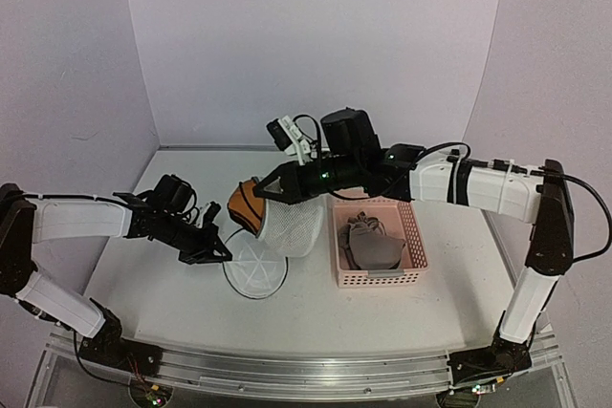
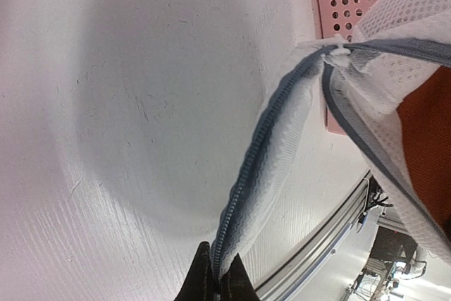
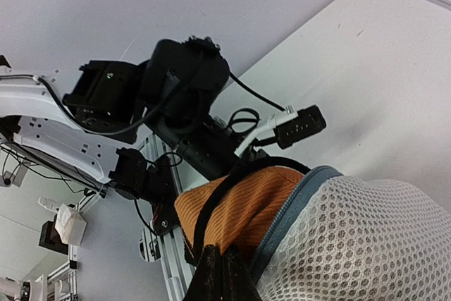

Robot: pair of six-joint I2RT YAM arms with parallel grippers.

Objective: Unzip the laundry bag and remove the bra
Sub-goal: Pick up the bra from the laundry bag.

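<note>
Pale lavender walls (image 1: 316, 45) behind, white counter (image 1: 143, 284) below. Both arms meet at centre.

Pink basket (image 1: 378, 277) sits right of centre with a grey item (image 1: 373, 247) inside; can't tell what it is.

Laundry bag (image 1: 298, 228) is just left of the basket, tipped on its side with the mouth facing left. Its lid (image 1: 256, 272) is unzipped and held up off the counter, attached at one point.

Bra (image 1: 243, 205) pokes out of the mouth, orange cup and black strap showing; the rest is inside the mesh, out of sight.

Left end effector (image 1: 215, 255) is pinched narrow on the lid's zipper rim (image 2: 246, 167), likely pulling it aside to keep the mouth clear.

Right end effector (image 1: 260, 190) is at the top of the opening, closed on the orange fabric by the strap, probably to draw it out. The wrist view crops the fingers, so I can't tell if the bag's rim is pinched too.

Zipper pull not made out. Unzip looks done; removal not yet.
</note>
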